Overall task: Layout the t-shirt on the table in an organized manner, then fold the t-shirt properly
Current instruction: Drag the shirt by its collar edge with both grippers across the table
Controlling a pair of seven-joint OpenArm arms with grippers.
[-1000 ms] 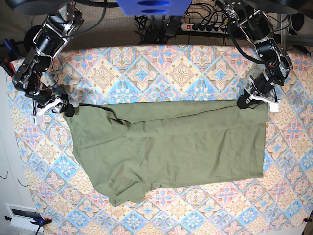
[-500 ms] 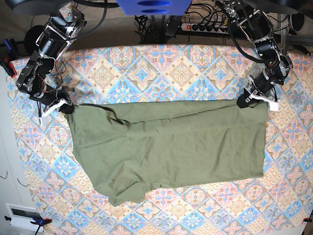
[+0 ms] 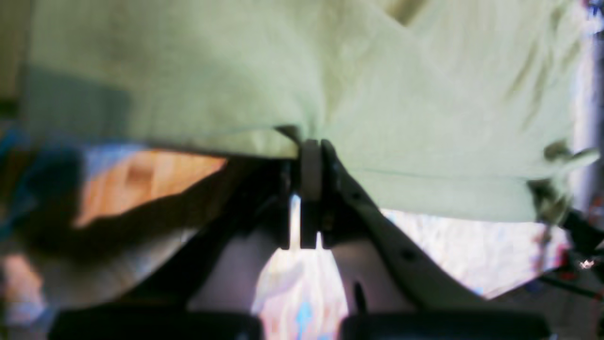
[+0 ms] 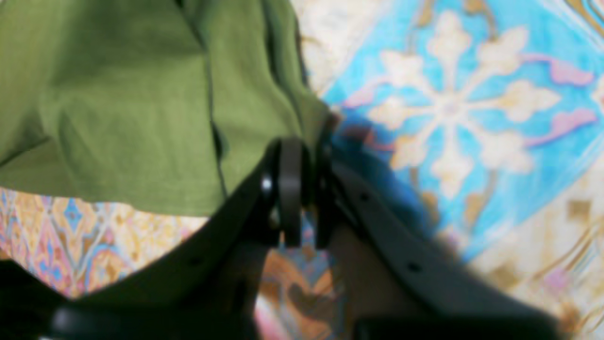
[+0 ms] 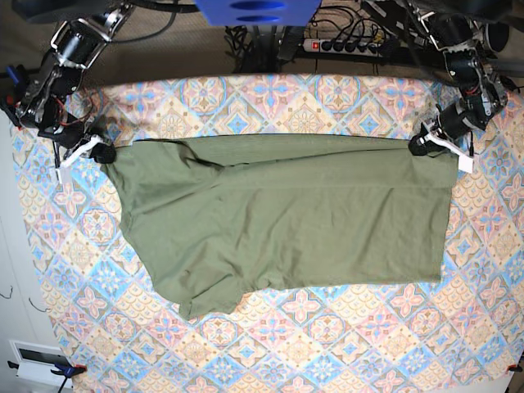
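The olive-green t-shirt [image 5: 286,217] lies spread across the table [image 5: 270,102], its far edge pulled taut between both arms. On the right of the base view, my left gripper [image 5: 419,145] is shut on the shirt's far right corner. The left wrist view shows the jaws pressed together on the t-shirt [image 3: 302,85] at my left gripper [image 3: 310,144]. My right gripper [image 5: 105,153] pinches the far left corner. Close up, my right gripper [image 4: 302,148] is shut on the folded edge of the t-shirt [image 4: 132,104]. A rumpled sleeve hangs at the near left.
A power strip [image 5: 344,45] and cables lie behind the table's far edge. A small white device [image 5: 37,360] sits off the table at the near left. Patterned cloth shows all around the shirt.
My right gripper closed on the shirt's far left corner. Both arms then drew the far edge away from the front, shifting the whole shirt toward the back of the table.
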